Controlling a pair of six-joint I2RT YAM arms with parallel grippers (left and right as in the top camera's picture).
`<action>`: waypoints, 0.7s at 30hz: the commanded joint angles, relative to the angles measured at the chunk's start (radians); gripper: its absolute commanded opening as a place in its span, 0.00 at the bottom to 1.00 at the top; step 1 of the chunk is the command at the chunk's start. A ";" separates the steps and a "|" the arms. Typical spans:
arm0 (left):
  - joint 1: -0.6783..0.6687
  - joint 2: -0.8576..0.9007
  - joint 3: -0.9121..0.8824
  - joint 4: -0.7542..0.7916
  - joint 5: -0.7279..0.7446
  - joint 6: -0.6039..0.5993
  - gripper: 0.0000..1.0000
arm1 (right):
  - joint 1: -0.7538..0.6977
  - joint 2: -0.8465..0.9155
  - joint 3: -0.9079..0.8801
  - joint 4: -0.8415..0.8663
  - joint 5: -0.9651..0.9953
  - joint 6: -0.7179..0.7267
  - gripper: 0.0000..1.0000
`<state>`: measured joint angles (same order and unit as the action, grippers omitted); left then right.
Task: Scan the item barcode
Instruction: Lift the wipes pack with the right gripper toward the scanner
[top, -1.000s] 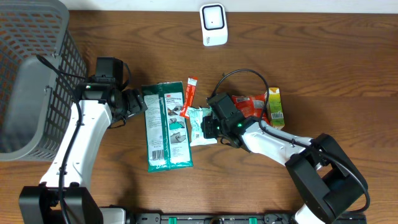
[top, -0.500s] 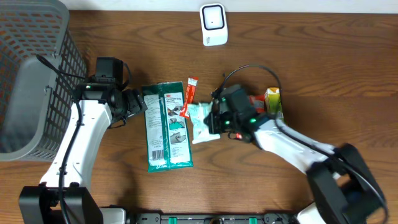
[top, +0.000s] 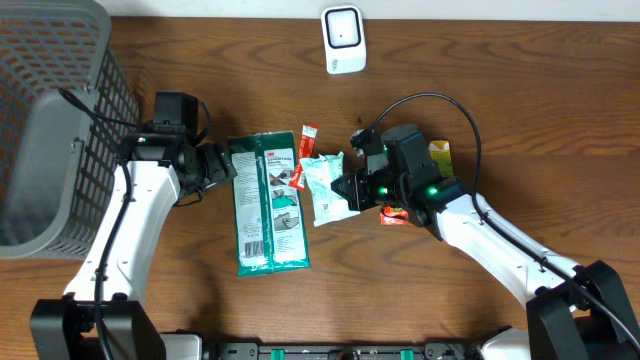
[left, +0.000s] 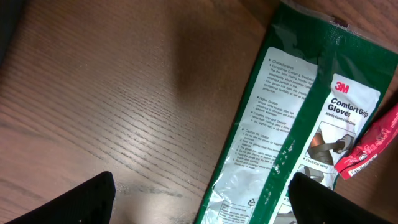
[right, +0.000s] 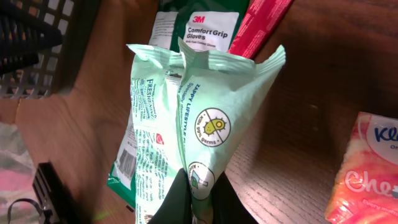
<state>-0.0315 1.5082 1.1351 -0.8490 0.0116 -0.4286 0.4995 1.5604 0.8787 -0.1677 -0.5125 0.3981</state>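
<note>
In the left half of the overhead frame, the left tool (top: 218, 165) is released, jaws wide, just beside the green gloves pack (top: 268, 210) lying on the table (top: 180, 300). At centre, the right tool (top: 352, 190) is clenched on one edge of the mint wipes pouch (top: 326, 188), well below the white scanner (top: 343, 38) at top centre.
</note>
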 joint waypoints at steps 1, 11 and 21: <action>0.002 -0.001 0.008 -0.003 -0.013 0.009 0.90 | -0.010 -0.006 0.000 -0.001 -0.033 -0.028 0.01; 0.002 -0.001 0.008 -0.003 -0.013 0.009 0.90 | -0.048 -0.006 0.005 0.011 -0.124 0.005 0.01; 0.002 -0.001 0.008 -0.003 -0.013 0.009 0.90 | -0.195 -0.007 0.084 -0.039 -0.462 -0.018 0.01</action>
<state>-0.0315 1.5082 1.1351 -0.8490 0.0116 -0.4286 0.3363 1.5604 0.9035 -0.1844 -0.8429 0.3965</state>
